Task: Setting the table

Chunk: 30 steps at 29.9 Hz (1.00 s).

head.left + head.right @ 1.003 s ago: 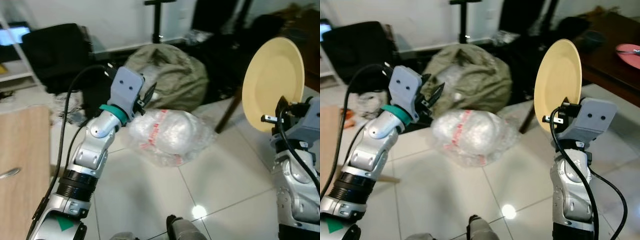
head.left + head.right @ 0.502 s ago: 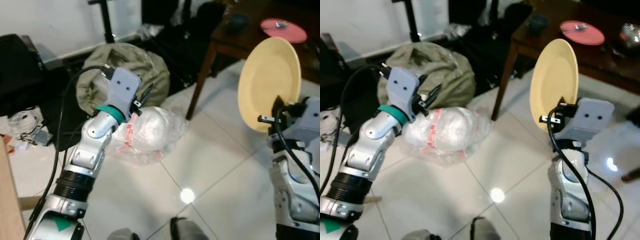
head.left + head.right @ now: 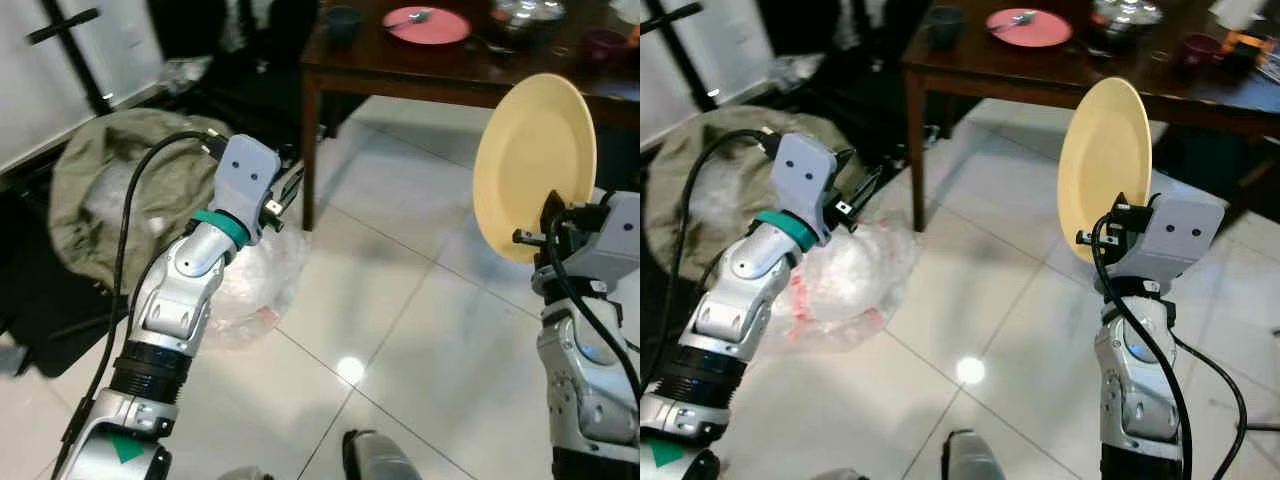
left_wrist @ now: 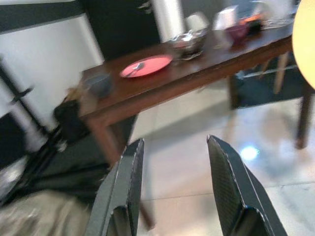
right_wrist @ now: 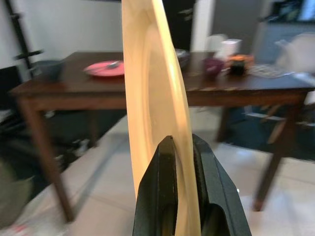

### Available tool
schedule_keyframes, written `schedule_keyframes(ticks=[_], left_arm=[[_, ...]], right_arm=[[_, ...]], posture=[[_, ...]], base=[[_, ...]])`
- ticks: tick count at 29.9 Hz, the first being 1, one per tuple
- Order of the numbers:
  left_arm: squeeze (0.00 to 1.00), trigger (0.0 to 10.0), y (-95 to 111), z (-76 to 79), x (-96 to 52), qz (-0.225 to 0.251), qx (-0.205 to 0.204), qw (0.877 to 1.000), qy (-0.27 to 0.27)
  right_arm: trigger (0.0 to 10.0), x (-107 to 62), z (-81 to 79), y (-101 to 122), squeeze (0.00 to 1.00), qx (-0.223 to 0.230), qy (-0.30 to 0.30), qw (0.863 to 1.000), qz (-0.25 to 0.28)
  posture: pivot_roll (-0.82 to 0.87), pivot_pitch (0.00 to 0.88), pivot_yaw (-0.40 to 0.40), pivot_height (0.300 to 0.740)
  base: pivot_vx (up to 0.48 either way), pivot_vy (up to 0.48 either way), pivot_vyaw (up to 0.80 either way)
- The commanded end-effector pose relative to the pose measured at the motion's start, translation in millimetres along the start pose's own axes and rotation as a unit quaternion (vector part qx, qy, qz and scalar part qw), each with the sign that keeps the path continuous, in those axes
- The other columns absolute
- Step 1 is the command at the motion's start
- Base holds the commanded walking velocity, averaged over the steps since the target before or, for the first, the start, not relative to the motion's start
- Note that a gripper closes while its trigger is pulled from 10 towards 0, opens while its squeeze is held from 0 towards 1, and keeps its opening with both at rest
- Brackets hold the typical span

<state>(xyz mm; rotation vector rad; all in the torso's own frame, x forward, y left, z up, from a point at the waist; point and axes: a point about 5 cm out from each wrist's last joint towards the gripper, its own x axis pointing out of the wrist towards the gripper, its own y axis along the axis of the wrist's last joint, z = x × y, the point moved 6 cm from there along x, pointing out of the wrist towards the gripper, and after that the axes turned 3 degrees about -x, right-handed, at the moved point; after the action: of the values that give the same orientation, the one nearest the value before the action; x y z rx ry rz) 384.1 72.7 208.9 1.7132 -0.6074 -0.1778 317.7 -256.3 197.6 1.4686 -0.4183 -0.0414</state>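
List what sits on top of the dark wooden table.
On the dark wooden table: a pink plate with a spoon, dark bowl, maroon cup. The yellow plate hides part.

table: dark polished wood | floor: glossy tile | plate: smooth matt

Robot carries a yellow plate toward a dark wooden table

The right gripper clamps the yellow plate on edge, upright; beyond it, the table bears a pink plate. The left gripper is raised empty above a plastic bag on the tiled floor
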Motion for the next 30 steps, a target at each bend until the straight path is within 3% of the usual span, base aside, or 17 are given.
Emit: schedule_keyframes(ticks=[1, 13, 19, 22, 24, 27, 28, 29, 30], left_arm=[[0.0, 10.0, -7.3, -3.3, -4.1, -0.012, 0.006, 1.0, 0.004], [0.0, 10.0, -9.4, -1.8, -3.6, -0.021, -0.002, 1.0, 0.001], [0.0, 10.0, -15.1, -3.6, -3.0, -0.039, -0.074, 0.996, 0.011], [0.0, 10.0, -15.9, -4.5, -3.2, -0.041, -0.085, 0.995, 0.012], [0.0, 10.0, -39.8, -8.9, -10.3, -0.078, -0.065, 0.994, 0.028], [0.0, 10.0, -55.1, -12.6, -16.3, -0.101, -0.054, 0.993, 0.041], [0.0, 10.0, -74.2, -16.7, -25.1, -0.131, -0.052, 0.988, 0.056], [0.0, 10.0, -74.2, -16.7, -25.1, -0.131, -0.052, 0.988, 0.056], [0.0, 10.0, -92.6, -20.8, -35.0, -0.16, -0.052, 0.983, 0.072]], right_arm=[[10.0, -0.4, -0.3, 1.7, 0.0, -0.005, -0.002, 1.0, 0.004], [10.0, -0.9, 0.4, 0.9, 0.0, -0.005, -0.005, 1.0, 0.003], [10.0, -1.6, -1.4, -2.2, 0.0, -0.001, -0.004, 1.0, -0.002], [10.0, -1.8, -2.3, -3.3, 0.0, -0.001, -0.004, 1.0, -0.003], [10.0, -5.4, -16.0, -19.4, 0.0, -0.001, 0.026, 0.999, -0.028], [10.0, -8.2, -25.4, -29.3, 0.0, -0.002, 0.048, 0.998, -0.043], [10.0, -13.1, -38.9, -41.9, 0.0, -0.004, 0.079, 0.995, -0.062], [10.0, -13.1, -38.9, -41.9, 0.0, -0.004, 0.079, 0.995, -0.062], [10.0, -19.9, -54.4, -54.4, 0.0, -0.009, 0.114, 0.99, -0.079]], posture=[[0.02, 0.0, 0.079, 0.74], [0.02, 0.0, 0.081, 0.74], [0.02, 0.0, 0.082, 0.74], [0.02, 0.0, 0.082, 0.74], [0.03, 0.0, 0.083, 0.74], [0.03, 0.0, 0.082, 0.74], [0.03, 0.0, 0.08, 0.74], [0.03, 0.0, 0.08, 0.74], [0.03, 0.0, 0.08, 0.74]], base=[[0.0, 0.0, -0.8], [0.0, 0.0, -0.8], [0.0, 0.0, -0.25], [0.0, 0.0, 0.0], [0.0, 0.0, 0.0], [0.0, 0.0, 0.0], [0.0, 0.0, 0.0], [0.0, 0.0, 0.0], [0.0, 0.0, 0.0]])
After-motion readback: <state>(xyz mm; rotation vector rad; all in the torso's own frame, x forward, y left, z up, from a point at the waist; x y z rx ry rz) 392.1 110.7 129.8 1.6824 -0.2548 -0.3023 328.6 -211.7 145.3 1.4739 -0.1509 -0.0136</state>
